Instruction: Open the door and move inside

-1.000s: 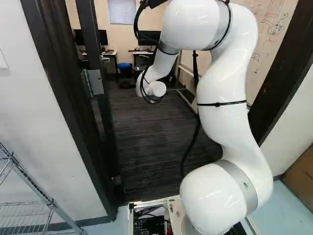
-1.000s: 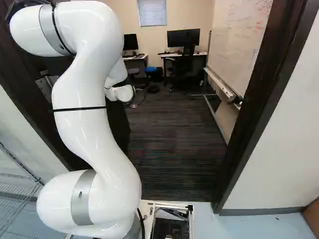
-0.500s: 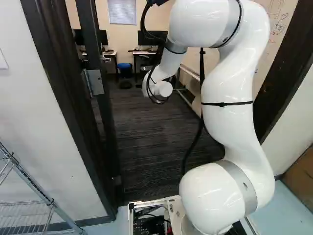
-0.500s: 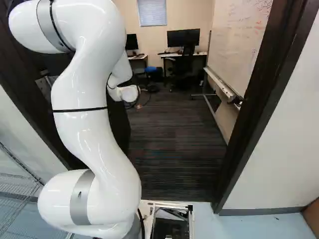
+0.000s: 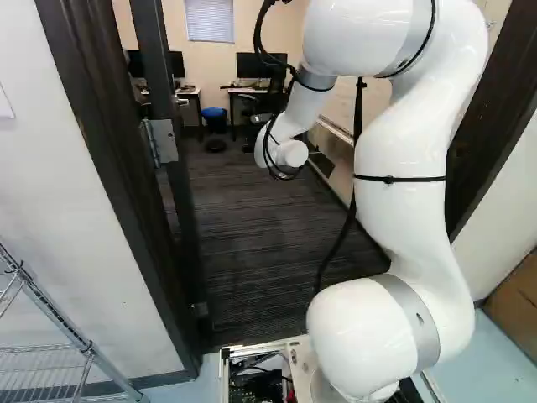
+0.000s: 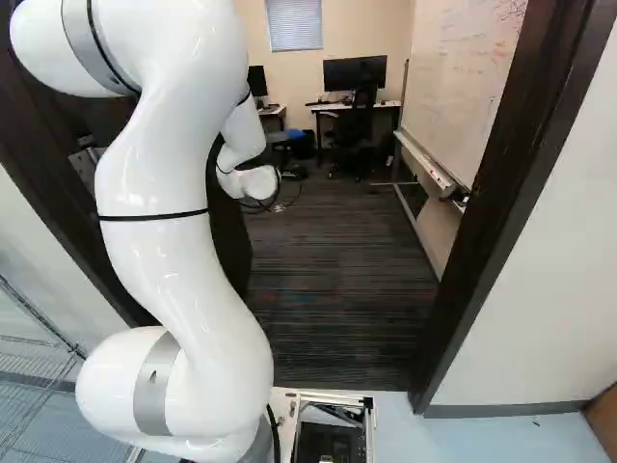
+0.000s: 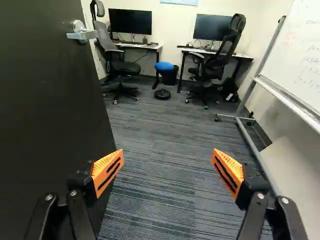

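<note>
The dark door [image 5: 180, 193] stands swung inward, seen nearly edge-on in the left base view, with its hinge [image 5: 159, 141] by the left frame. In the wrist view the door [image 7: 45, 110] fills the space beside and behind one finger; its silver lever handle [image 7: 82, 34] is farther ahead. My gripper [image 7: 167, 170] is open over the carpet, its orange-padded fingers wide apart and holding nothing. One finger overlaps the door's edge in view; whether they touch I cannot tell. Both base views leave the gripper out of sight. Beyond the doorway lies the room's carpet [image 6: 337, 289].
Dark door frame posts [image 6: 501, 193] flank the opening. Inside, a wheeled whiteboard [image 7: 295, 65] lines one side; desks, monitors, office chairs [image 7: 217, 60] and a blue-topped stool [image 7: 163, 66] are at the far wall. A wire rack [image 5: 50, 336] stands outside the doorway, left.
The upper arm and wrist have swung rightward in the left base view; the wrist joint also shifts slightly right in the right base view. Base and door have not visibly moved.
</note>
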Controlling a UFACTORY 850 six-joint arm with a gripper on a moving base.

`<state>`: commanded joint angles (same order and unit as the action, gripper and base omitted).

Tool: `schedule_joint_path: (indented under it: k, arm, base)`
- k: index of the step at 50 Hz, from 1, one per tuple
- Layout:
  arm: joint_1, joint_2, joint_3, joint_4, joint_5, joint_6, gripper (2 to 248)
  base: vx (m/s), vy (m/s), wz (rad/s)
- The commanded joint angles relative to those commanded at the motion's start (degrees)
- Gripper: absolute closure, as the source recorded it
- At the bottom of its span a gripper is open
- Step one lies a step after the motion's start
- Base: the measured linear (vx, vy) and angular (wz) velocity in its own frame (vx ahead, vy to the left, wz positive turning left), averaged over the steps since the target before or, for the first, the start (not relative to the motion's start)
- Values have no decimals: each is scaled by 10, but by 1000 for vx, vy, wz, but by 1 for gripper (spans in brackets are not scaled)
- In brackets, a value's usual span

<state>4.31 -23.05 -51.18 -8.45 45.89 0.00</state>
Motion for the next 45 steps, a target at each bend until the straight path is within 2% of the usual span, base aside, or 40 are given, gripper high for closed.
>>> schedule_joint_path:
  k: [17, 45]
  arm:
    - [-26, 16, 20, -24, 0, 0, 3]
    - [-70, 59, 72, -26, 0, 0, 3]
  base:
    - [0, 0, 0]
    - [0, 0, 0]
